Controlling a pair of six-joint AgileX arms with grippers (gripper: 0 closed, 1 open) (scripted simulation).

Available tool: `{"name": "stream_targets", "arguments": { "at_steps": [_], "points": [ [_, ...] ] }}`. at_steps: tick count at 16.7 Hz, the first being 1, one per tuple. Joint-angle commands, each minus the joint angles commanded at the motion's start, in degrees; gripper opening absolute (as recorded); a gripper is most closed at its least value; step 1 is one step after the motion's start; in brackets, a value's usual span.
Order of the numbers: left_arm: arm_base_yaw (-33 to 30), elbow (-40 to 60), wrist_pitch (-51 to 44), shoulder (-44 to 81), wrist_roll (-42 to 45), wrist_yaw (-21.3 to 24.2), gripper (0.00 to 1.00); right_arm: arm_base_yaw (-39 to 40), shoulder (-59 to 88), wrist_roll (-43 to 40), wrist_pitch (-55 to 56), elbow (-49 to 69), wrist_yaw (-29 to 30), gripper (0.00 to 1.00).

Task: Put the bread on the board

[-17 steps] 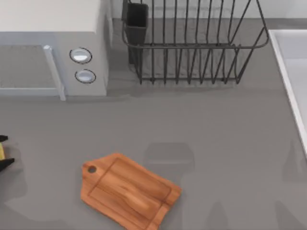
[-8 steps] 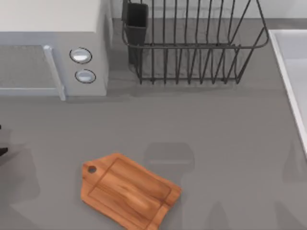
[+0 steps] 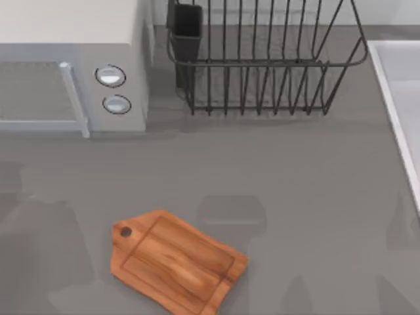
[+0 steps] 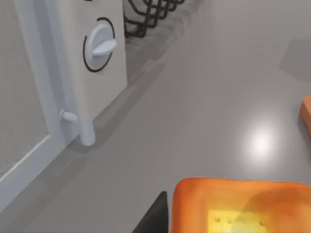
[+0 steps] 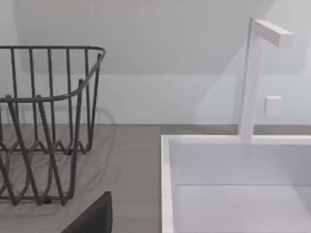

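**Bread up in the left pincer, board lying bare on the table**

The bread point(image 4: 240, 206) sits right at the left wrist camera, orange-brown crust toward us and a patch of mottled yellow showing on its face. A dark finger point(image 4: 154, 218) of the left pincer presses against its side, so the left pincer is clenched on the bread, held above the grey table point(image 4: 204, 111). Which way the slice's long axis runs I cannot tell from this close.

Out past the bread, an orange corner of the board point(image 4: 306, 114) peeks in, well apart from the slice with open table between them. In the top view the board point(image 3: 177, 266) lies flat near the front edge, left of centre, nothing on it. Its long axis runs diagonally, the short handle with its hole point(image 3: 125, 231) pointing to the back left, the far end to the front right.

Around it: a white microwave point(image 3: 72, 65) at the back left, its two round knobs point(image 3: 110, 76) facing the table and its door handle point(image 4: 77, 119) near the left wrist camera. A dark wire dish rack point(image 3: 262, 59) stands at the back centre, and a white sink point(image 5: 233, 184) with a tap point(image 5: 257, 73) lies along the right edge. None of these lies between bread and board.

The right arm is parked near the sink; a dark part point(image 5: 95, 218) of it shows in its wrist view, and whether its pincer is clenched or released I cannot tell.
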Motion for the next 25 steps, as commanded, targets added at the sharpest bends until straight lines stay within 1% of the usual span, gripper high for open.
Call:
{"name": "stream_targets", "arguments": {
  "at_steps": [6, 8, 10, 13, 18, 21, 23, 25],
  "points": [
    [-0.4, -0.3, 0.5, -0.2, -0.4, 0.0, 0.00, 0.0, 0.0, 0.0, 0.0, 0.0, 0.0, 1.00],
    [-2.4, -1.7, 3.6, -0.5, -2.5, 0.2, 0.00, 0.0, 0.0, 0.0, 0.0, 0.0, 0.0, 1.00],
    [-5.9, -4.1, 9.0, -1.1, -6.3, 0.4, 0.00, 0.0, 0.0, 0.0, 0.0, 0.0, 0.0, 1.00],
    [-13.3, -9.4, 21.4, -2.4, -14.6, 0.8, 0.00, 0.0, 0.0, 0.0, 0.0, 0.0, 0.0, 1.00],
    [-27.4, -20.5, 48.7, -5.6, -32.6, 1.3, 0.00, 0.0, 0.0, 0.0, 0.0, 0.0, 0.0, 1.00],
    [-34.7, -27.2, 64.0, -8.1, -43.8, 1.0, 0.00, 0.0, 0.0, 0.0, 0.0, 0.0, 0.0, 1.00],
    [-38.5, -31.1, 72.2, -9.5, -50.5, 0.4, 0.00, 0.0, 0.0, 0.0, 0.0, 0.0, 0.0, 1.00],
    [-41.3, -34.2, 78.1, -10.7, -55.9, -0.2, 0.00, 0.0, 0.0, 0.0, 0.0, 0.0, 0.0, 1.00]
  ]
}}
